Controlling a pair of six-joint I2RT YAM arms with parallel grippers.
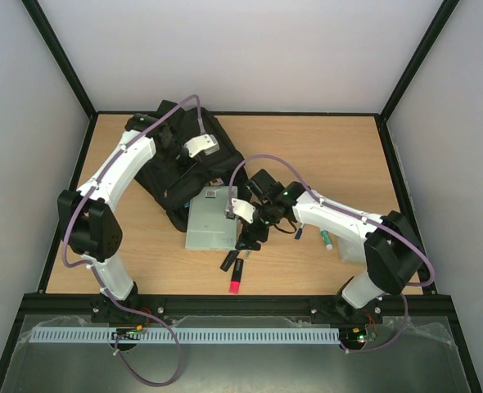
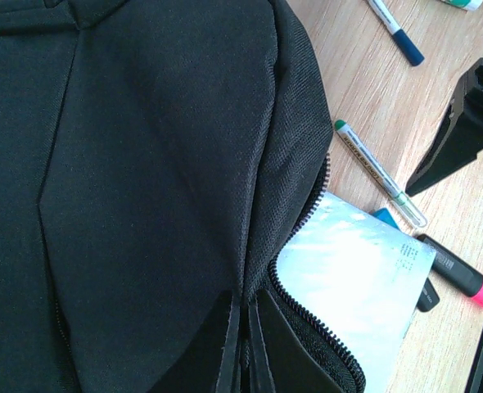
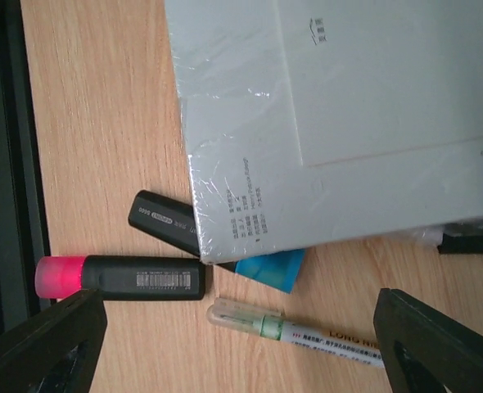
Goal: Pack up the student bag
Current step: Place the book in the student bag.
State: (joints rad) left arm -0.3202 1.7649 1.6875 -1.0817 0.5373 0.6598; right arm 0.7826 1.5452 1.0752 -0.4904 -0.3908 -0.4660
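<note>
1. At the zipped mouth of the student bag (image 1: 172,168), the left gripper (image 2: 247,309) is pinching the fabric edge. Its fingers are almost together, with only cloth between them.
2. The bag is lying flat on the wooden table (image 1: 323,155), its mouth facing the right arm.
3. Half out of that mouth, a shrink-wrapped pad (image 1: 211,219) is resting with one end tucked under the bag's zip edge.
4. Just off the pad's right side, near its front corner, the right gripper (image 3: 237,301) is hovering wide open and holding nothing. It is straddling a white pen (image 3: 307,332), and a pink-capped highlighter (image 3: 135,278) and a black marker (image 3: 160,219) are lying beside it.
5. Risks, as I am judging them:
   - The round pen is likely to roll or skid out if the fingers close off-centre.
   - A low descent could nudge the highlighter or catch the pad's corner, dragging the pad out of the bag.
   - The thin pinch on the bag may slip, letting the mouth sag shut over the pad.
</note>
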